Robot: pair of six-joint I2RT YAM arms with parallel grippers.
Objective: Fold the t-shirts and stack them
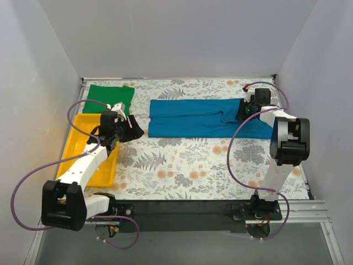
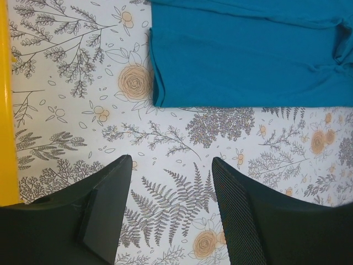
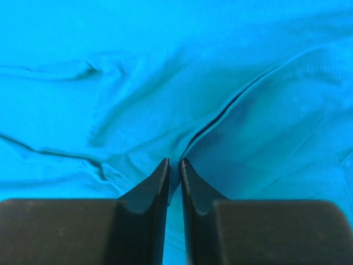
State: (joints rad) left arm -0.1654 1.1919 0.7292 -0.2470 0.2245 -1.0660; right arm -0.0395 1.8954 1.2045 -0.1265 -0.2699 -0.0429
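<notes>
Teal-blue soft cotton t-shirt [image 1: 193,117] lies flat, a long strip running left to right. Your right gripper [image 3: 174,161] pinches its wrinkled cloth; your left gripper [image 2: 171,162] has its fingers apart.

No text, label, brand, number or sign can be read on the teal-blue cotton t-shirt [image 1: 187,117], the bright green cotton t-shirt [image 1: 110,95], the yellow plastic tray [image 1: 81,126] or the floral-printed tabletop [image 1: 182,160].

The folded t-shirt [image 1: 110,95] lies behind the tray [image 1: 106,168] at left, the spread t-shirt [image 1: 193,117] to its right.
</notes>
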